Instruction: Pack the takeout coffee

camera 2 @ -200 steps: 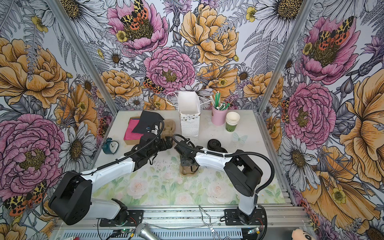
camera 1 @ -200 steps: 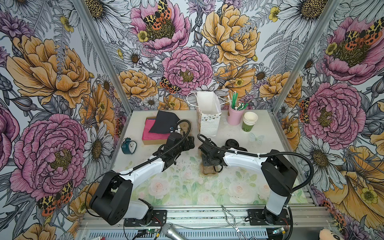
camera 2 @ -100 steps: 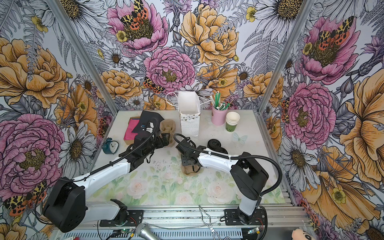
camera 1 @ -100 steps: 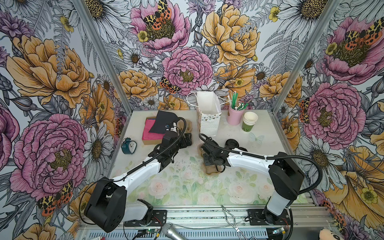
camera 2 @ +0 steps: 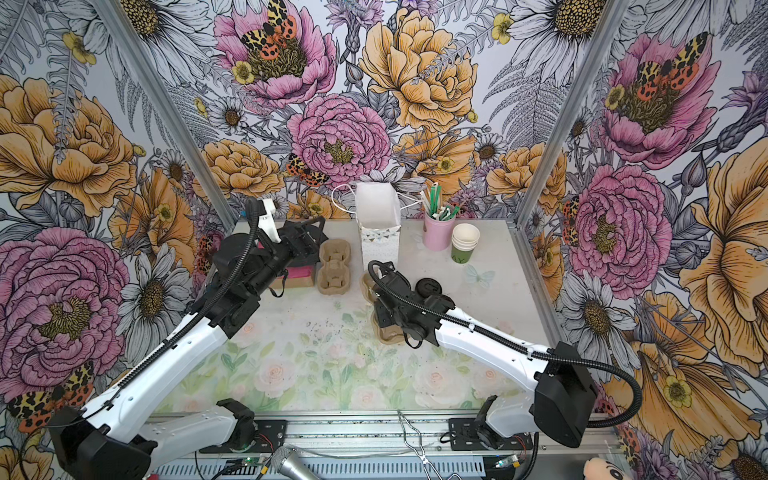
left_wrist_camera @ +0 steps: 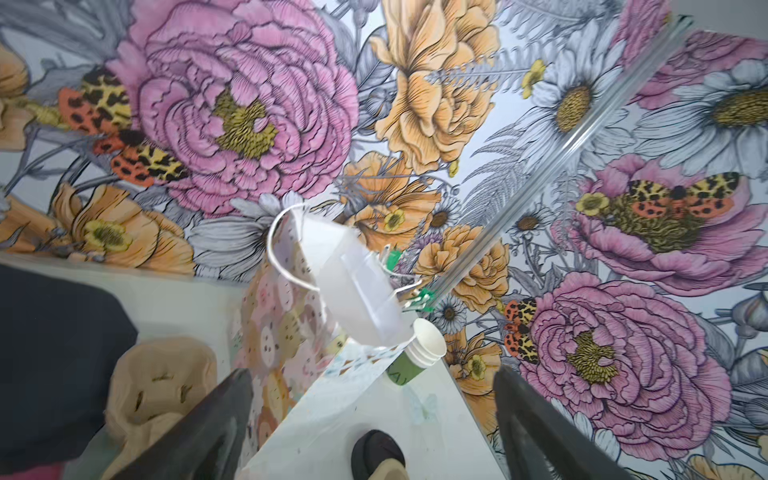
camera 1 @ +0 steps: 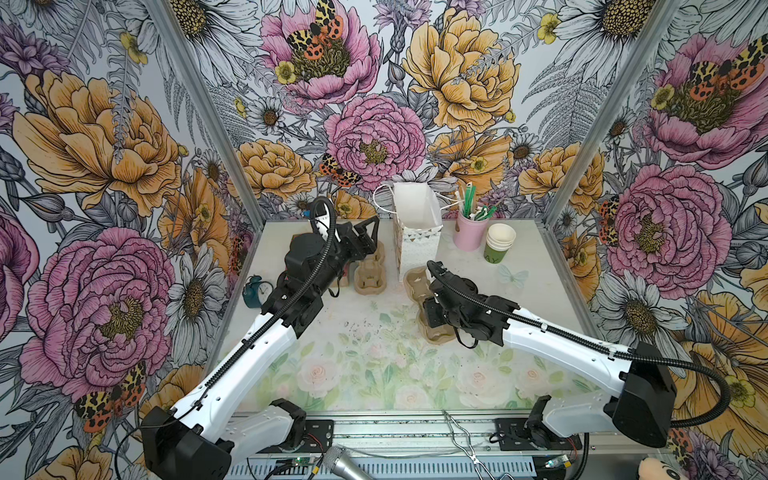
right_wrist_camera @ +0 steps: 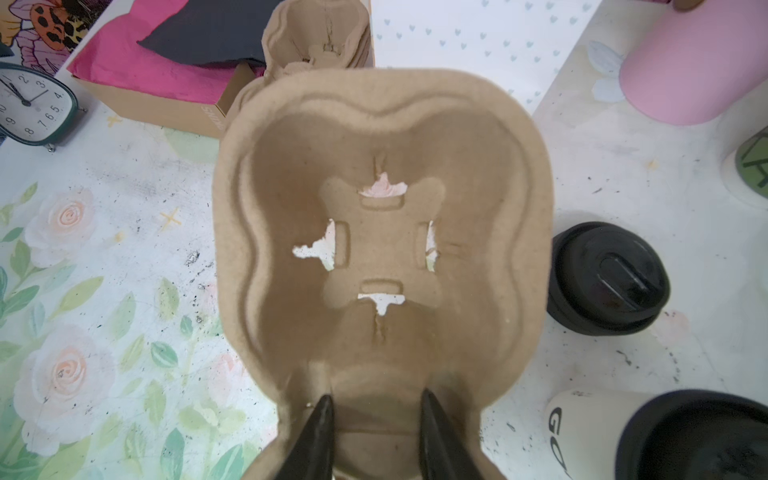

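My right claw (right_wrist_camera: 376,395) was closed on the brown moulded-pulp two-well cup carrier (right_wrist_camera: 382,249). Its black fingers (right_wrist_camera: 320,440) pinched the narrow waist between the wells. I judged that a sound place to hold: the waist looked like the stiffest part, and gripping there left the well ahead of me open for a cup. The carrier hung well clear of the pale flower-printed table (right_wrist_camera: 623,174).

The takeout coffee (right_wrist_camera: 648,440), a small whitish paper cup with dark letters and a round black plastic lid, stood upright on the table just beside the carrier. It was near the loose black round lids (right_wrist_camera: 606,278) and not yet in any well. In both top views my right arm hid it.

My left claw (left_wrist_camera: 372,372) was wide open and empty. It hovered toward the back of the table near the spare stack of pulp carriers (camera 1: 370,274) and faced the tall white paper bag (camera 1: 415,224) with cord handles. The bag stood upright with its mouth open, just behind my carrier, so a loaded carrier could go straight in. By my reckoning the packing had barely started. The cup had to be seated first, and a thin pulp waist could flex or tip under its weight.
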